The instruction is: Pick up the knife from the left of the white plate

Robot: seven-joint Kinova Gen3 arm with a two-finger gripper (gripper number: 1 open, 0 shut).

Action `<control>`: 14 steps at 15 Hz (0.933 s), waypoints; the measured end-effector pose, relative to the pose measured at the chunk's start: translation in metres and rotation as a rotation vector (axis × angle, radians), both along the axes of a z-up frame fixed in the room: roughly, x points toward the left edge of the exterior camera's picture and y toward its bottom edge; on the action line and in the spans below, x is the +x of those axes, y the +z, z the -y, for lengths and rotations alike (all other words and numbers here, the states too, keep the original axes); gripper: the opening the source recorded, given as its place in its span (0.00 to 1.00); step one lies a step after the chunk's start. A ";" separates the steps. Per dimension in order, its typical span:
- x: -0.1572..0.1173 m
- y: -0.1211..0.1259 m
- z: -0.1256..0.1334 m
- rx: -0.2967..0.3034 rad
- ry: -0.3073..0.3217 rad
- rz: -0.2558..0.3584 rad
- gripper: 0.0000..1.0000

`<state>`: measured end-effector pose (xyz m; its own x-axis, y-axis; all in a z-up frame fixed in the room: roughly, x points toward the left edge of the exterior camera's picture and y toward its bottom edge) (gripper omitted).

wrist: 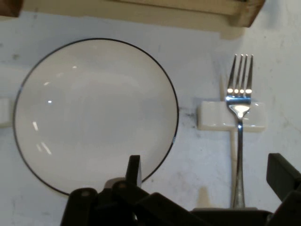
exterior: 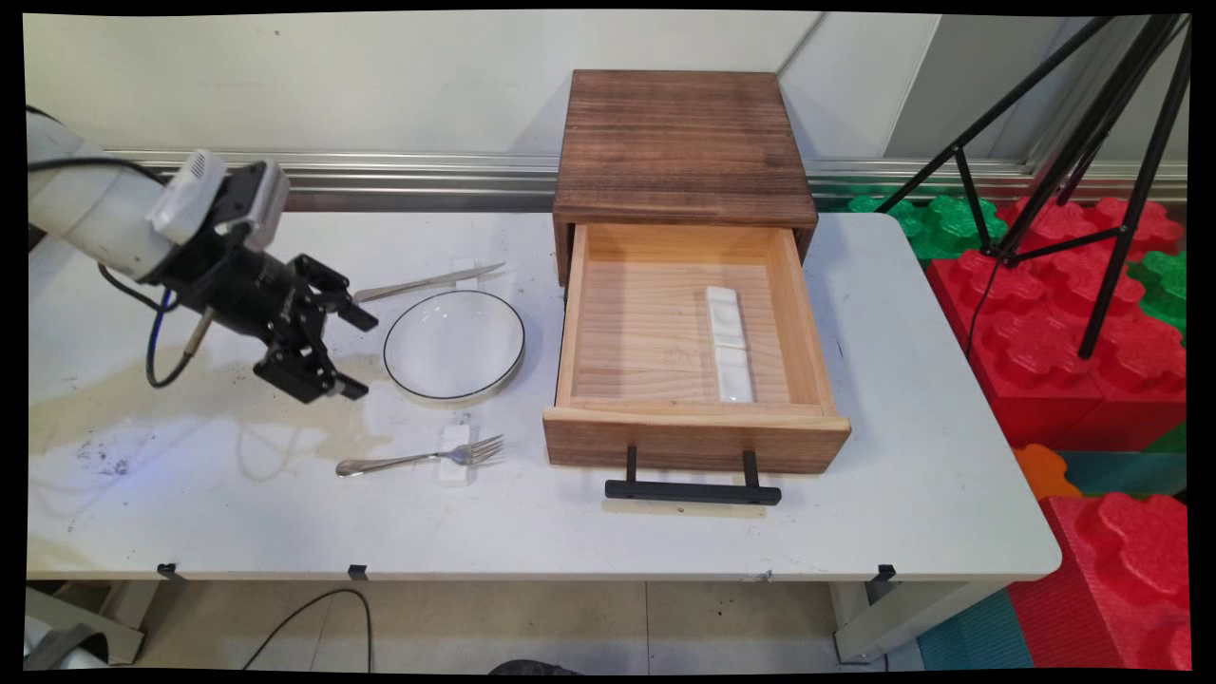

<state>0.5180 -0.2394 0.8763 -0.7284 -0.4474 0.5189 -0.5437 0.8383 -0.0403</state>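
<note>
The gripper [exterior: 359, 349] is black, with angular jointed links, and it hangs at the left of the main view, low over the table [exterior: 931, 456]. Its fingers [exterior: 366, 316] stand wide open and hold nothing; they touch nothing. In the hand view one finger [wrist: 134, 170] rises in front of the plate's rim and the other is at the lower right corner.

Just to the right of the gripper lies a round shallow plate [exterior: 454, 346], glossy white with a thin dark line around the rim. Above it in the frame a slim metal knife [exterior: 427, 281] lies with its blade on a small white rest [exterior: 465, 273]. Below the plate a shiny metal fork [exterior: 420, 458] with four tines lies across another small white ceramic rest [exterior: 455, 467], rectangular and smooth.

In the centre stands a dark brown wooden box [exterior: 679, 142] with visible grain. Its drawer [exterior: 655, 328] of pale wood is pulled out, with a black bar handle [exterior: 693, 491] at the front. Inside the drawer, to the right, lies a long white ceramic piece [exterior: 730, 344], glossy and divided in segments.

The table is white and matte, with brownish stains at the left.
</note>
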 end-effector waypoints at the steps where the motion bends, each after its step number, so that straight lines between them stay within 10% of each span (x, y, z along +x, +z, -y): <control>1: 0.002 0.003 0.001 -0.004 0.003 -0.002 1.00; 14: 0.025 0.029 0.016 -0.037 0.072 -0.017 1.00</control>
<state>0.5430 -0.2552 0.9055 -0.6862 -0.4781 0.5482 -0.6031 0.7953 -0.0613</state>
